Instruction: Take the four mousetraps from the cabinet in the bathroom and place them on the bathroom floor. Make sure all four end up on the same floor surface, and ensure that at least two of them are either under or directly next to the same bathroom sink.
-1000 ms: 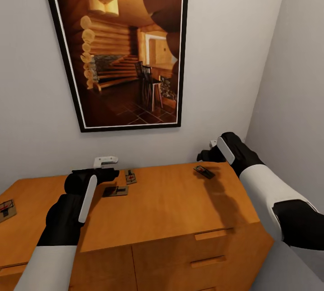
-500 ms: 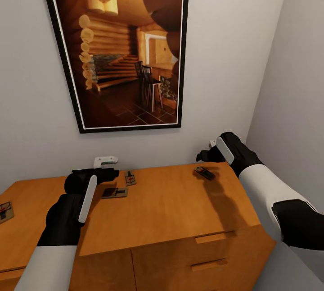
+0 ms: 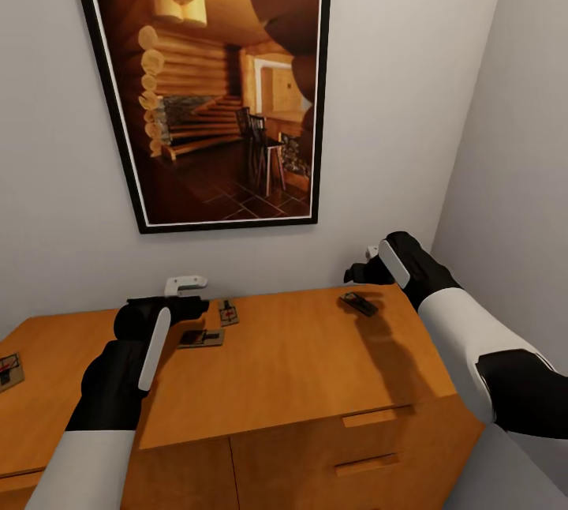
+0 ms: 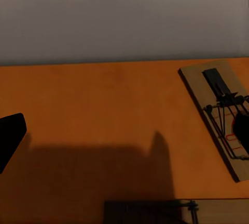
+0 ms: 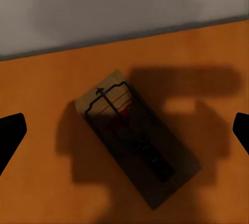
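The right gripper [image 5: 124, 130] hangs spread and empty directly above a mousetrap [image 5: 137, 151] at the far right of the cabinet [image 3: 300, 360] top; the trap's long axis lies diagonal between the fingertips. The left gripper [image 3: 185, 293], whose spread cannot be judged, hovers beside two more mousetraps [image 3: 202, 337]. No legible writing.

Low, wide orange-brown wooden cabinet [image 3: 300, 368] against the pale wall, with drawers and slim handles on the front below a flat top. Four small flat tan wooden mousetraps with dark wire and a red mark lying on that top. One [image 3: 9, 369] at the far left edge, well apart from the others. Two near the middle at the back, close together: one [image 3: 229, 311] near the wall, another [image 3: 201, 337] just in front of it. The fourth [image 3: 358, 303] toward the right rear corner, lying askew [image 5: 137, 143] to the wall edge.
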